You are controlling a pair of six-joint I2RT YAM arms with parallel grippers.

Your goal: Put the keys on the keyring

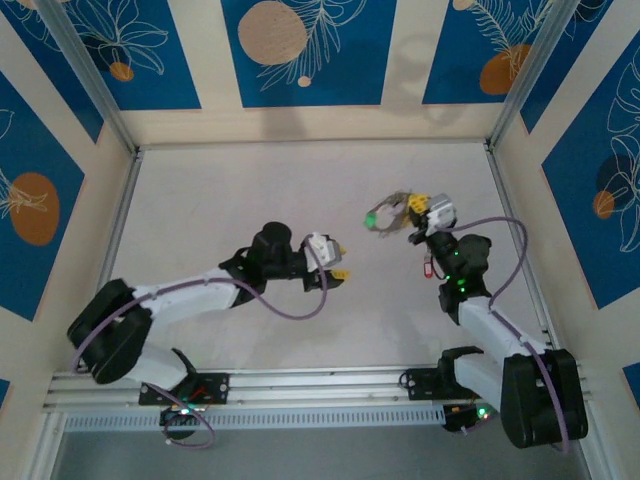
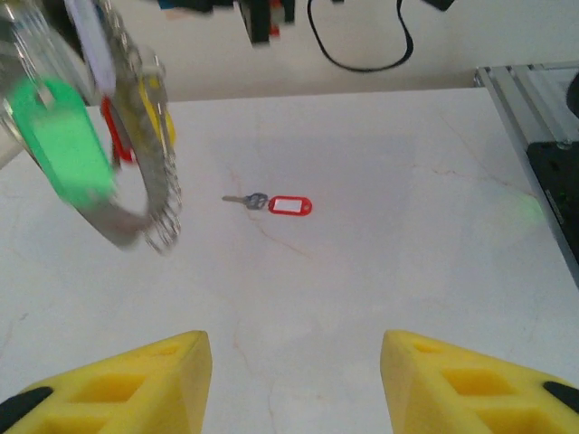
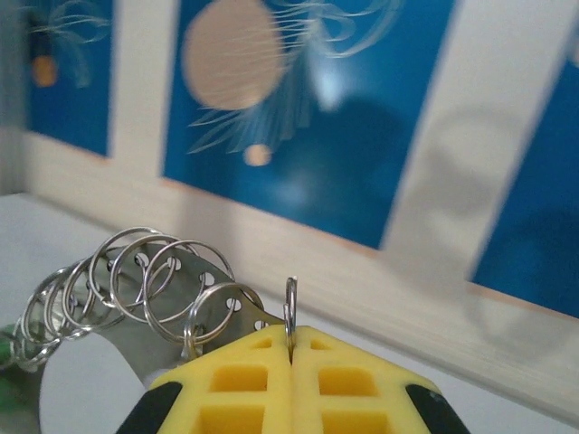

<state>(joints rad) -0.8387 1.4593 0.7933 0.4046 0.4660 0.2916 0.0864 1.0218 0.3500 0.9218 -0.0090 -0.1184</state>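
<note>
**A:** Left gripper [image 2: 294, 362], state?

**B:** The jaws are seen parted, roughly half spread. Nothing is held between the yellow fingers [image 2: 127, 384]. It is positioned well above the table [image 2: 407, 271] and aimed toward the keyring.

**A:** Right gripper [image 3: 291, 342]?

**B:** Closed tight. One small wire loop of the keyring [image 3: 149, 280] is pinched edge-on between its fingers. The rest, a curved metal band strung with more small loops, is held out to the left of the fingers, clear of the table.

**A:** Keys?

**B:** A green tag [image 2: 63, 136] is noted hanging at the keyring, blurred in the left wrist view. One red-tagged key [image 2: 288, 206] is found lying flat on the table, apart from the keyring and touched by neither gripper. In the top view it is placed just beside the right arm. A second red tag [image 2: 112, 136] is glimpsed behind the band, but whether it is attached cannot be told.

**A:** Spacing of the grippers?

**B:** They are seen well apart at mid-table, and the keyring is held between them, on the right gripper's side.
</note>
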